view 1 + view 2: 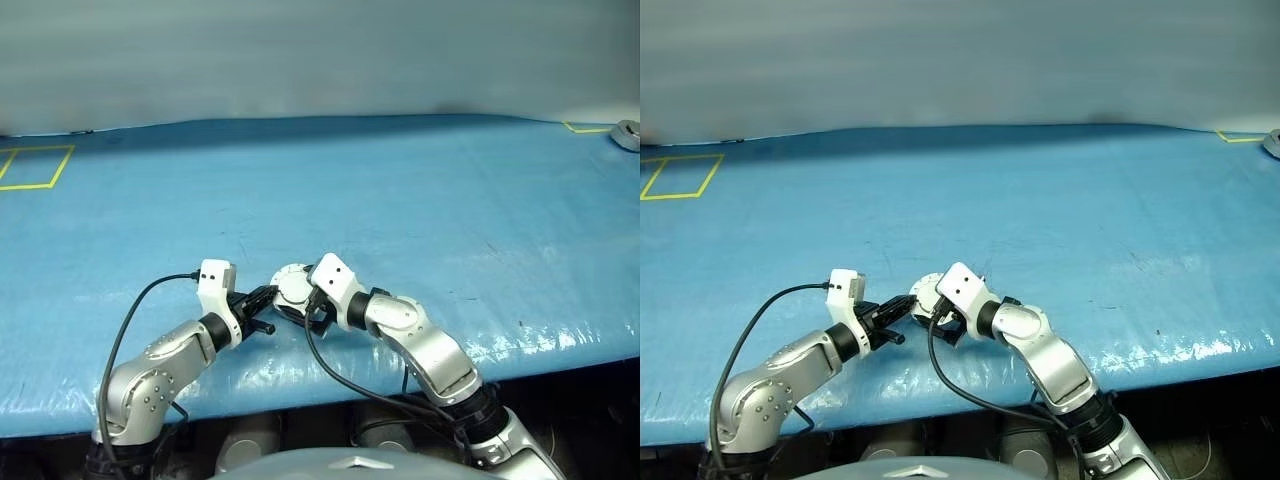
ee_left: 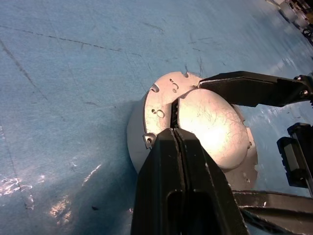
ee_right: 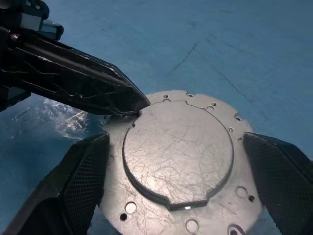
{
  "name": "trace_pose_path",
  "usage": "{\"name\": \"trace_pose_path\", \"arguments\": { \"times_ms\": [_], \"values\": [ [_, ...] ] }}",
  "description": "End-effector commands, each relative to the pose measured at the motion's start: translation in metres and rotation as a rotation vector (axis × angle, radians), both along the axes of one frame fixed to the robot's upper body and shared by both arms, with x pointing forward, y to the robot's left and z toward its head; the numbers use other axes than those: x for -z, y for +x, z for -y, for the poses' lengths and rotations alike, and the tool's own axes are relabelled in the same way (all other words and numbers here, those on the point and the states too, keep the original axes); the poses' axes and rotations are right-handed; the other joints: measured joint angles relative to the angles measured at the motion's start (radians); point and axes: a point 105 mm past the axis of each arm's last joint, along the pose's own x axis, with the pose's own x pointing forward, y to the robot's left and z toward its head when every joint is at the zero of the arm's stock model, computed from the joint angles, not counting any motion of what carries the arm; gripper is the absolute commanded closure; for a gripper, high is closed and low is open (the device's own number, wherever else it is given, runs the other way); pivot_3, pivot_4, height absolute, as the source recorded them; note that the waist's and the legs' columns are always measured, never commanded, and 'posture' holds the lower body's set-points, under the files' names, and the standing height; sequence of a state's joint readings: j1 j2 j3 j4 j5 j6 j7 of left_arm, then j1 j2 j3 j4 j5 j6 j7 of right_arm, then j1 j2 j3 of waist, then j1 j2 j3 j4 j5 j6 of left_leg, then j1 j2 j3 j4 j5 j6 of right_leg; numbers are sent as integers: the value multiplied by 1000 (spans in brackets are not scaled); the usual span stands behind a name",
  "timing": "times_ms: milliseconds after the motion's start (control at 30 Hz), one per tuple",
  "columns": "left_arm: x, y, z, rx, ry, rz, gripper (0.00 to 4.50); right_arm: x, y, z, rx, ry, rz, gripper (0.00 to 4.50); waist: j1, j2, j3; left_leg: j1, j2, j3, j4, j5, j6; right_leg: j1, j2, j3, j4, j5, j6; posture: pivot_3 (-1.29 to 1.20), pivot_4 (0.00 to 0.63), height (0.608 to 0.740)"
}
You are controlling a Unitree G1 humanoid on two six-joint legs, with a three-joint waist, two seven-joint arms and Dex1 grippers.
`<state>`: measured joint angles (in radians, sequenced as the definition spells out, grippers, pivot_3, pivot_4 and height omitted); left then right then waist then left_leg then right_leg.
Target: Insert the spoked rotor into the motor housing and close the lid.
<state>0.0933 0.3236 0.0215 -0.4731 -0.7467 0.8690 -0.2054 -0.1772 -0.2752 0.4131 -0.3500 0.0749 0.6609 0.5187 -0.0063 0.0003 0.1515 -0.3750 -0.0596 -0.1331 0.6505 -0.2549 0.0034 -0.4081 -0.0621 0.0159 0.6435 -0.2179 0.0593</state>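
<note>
Left gripper [image 1: 268, 296] sat near front edge of blue table [image 1: 420, 200], jaws pressed together, nothing between them, tip touching left rim of lid [image 3: 178, 152]. Lid lay shut, plain face with raised circle up, over housing [image 2: 137, 147], on table between both grippers. Right gripper [image 3: 178, 196] straddled lid, jaws spread wide, one finger [image 3: 78, 181] each side, not gripping. Rotor not seen
</note>
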Motion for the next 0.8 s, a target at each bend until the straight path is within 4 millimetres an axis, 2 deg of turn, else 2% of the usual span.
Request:
{"name": "trace_pose_path", "arguments": {
  "times_ms": [33, 167, 300, 567, 800],
  "values": [
    [15, -7, -4, 11, 40, -63, 4500, -15, 1, 20, 76, 43, 8, 9, 0, 0, 0, 0, 0, 0, 0, 0, 0, 0, 0, 0, 0, 0, 0, 0, 150, 740],
    [14, -6, -8, 13, 50, -52, 4500, -29, -1, 46, 238, 171, -50, 9, -1, 0, 0, -2, 0, 0, -1, 0, 0, 0, 0, 0, 0, 0, 0, 0, 150, 740],
    [12, -4, -6, 33, 63, -29, 4500, -23, -5, 57, 368, 318, -214, 9, -2, 0, 0, -3, 1, 0, -3, 0, 0, -1, 0, 1, 0, 0, 0, 0, 150, 740],
    [14, -3, -5, 48, 61, -26, 4500, -14, -8, 40, 449, 653, -529, 9, -4, 3, 1, -3, 1, 1, -4, 0, 0, -3, 0, 0, 0, -1, -1, 0, 150, 740],
    [14, -2, -4, 52, 65, -22, 4500, -4, -6, 24, 459, 807, -714, 9, -6, 4, 0, -3, 1, 1, -5, 0, 1, -2, 0, 0, -1, -1, -2, 0, 150, 740]
  ]
}}
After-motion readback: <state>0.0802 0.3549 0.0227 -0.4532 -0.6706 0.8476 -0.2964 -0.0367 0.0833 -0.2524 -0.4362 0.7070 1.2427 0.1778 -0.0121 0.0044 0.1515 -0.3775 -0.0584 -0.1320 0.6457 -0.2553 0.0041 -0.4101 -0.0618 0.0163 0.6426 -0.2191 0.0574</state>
